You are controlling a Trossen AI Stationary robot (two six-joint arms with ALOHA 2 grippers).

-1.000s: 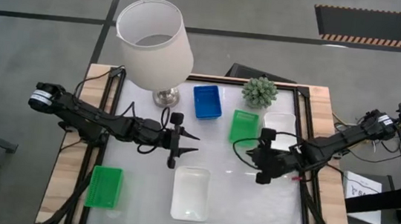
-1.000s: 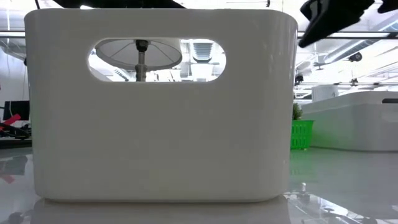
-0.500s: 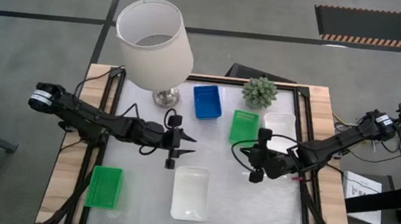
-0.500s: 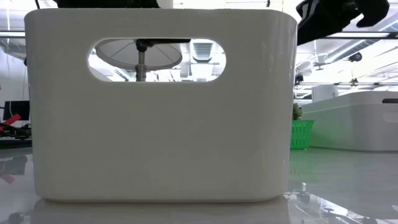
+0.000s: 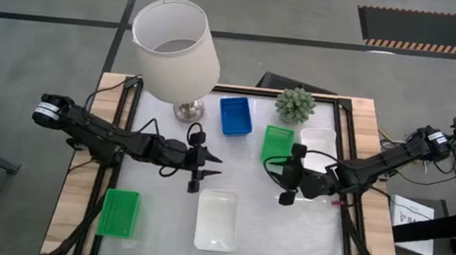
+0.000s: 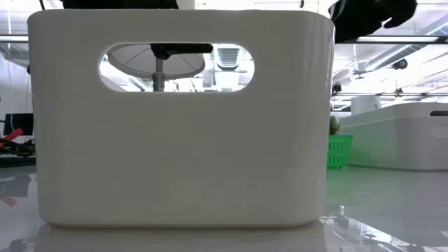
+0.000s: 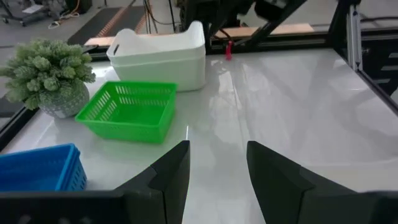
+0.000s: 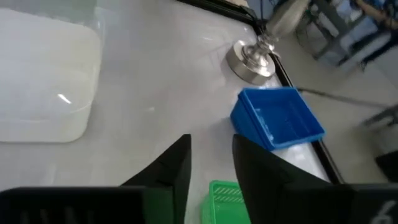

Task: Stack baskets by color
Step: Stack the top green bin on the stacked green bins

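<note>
Five baskets rest on their bottoms on the white table. A blue basket [image 5: 235,115] lies at the far middle, a green basket [image 5: 277,144] to its right, and a white basket [image 5: 317,141] beside that. Another green basket [image 5: 119,213] lies near left, and a second white basket [image 5: 216,220] near middle. My left gripper [image 5: 215,166] hangs open over the table's middle, pointing at the far green basket [image 7: 127,109]. My right gripper [image 5: 281,174] hangs open just near of that green basket, pointing left across the table.
A lamp with a white shade [image 5: 175,50] stands at the far left, its metal foot [image 5: 189,111] beside the blue basket. A small potted plant [image 5: 296,105] stands at the far edge. Bare table lies between the two grippers. The near white basket [image 6: 182,140] fills the low view.
My right gripper has gone a little toward the table's left and far edge, closer to the far green basket, and has tipped. My left gripper has rolled slightly about its own line and sunk a little. No basket has moved.
</note>
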